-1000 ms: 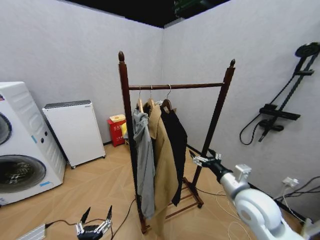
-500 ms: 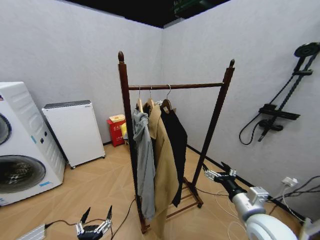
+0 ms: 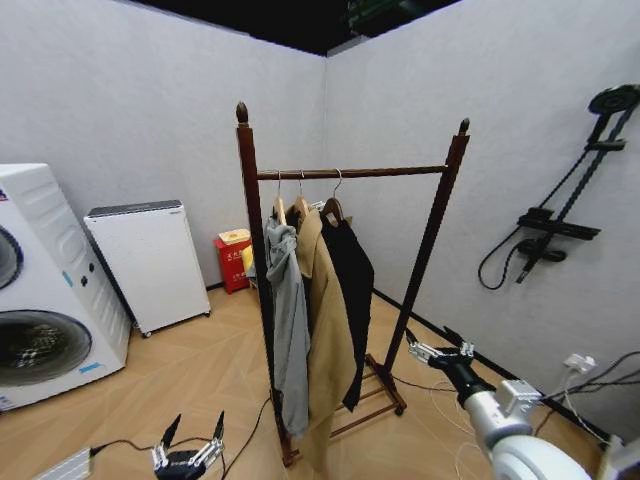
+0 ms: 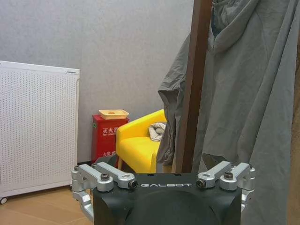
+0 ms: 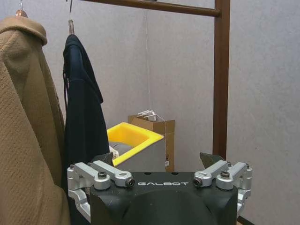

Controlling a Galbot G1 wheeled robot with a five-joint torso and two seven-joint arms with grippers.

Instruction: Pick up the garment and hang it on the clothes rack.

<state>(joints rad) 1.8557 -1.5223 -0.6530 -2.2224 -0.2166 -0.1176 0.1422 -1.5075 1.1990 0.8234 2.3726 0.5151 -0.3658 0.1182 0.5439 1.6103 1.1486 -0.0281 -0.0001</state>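
Black coat (image 3: 352,300) already hangs on the rack (image 3: 350,172) bar's left half; right gripper (image 3: 438,352) released, empty, near the right post, could snag it; left gripper (image 3: 190,450) low, released.

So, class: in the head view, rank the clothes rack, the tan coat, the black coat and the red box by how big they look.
1. Clothes rack
2. Tan coat
3. Black coat
4. Red box, though it stands farther back, which may shrink it.

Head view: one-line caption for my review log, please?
Black garment hangs on the clothes rack; open right gripper beside it.
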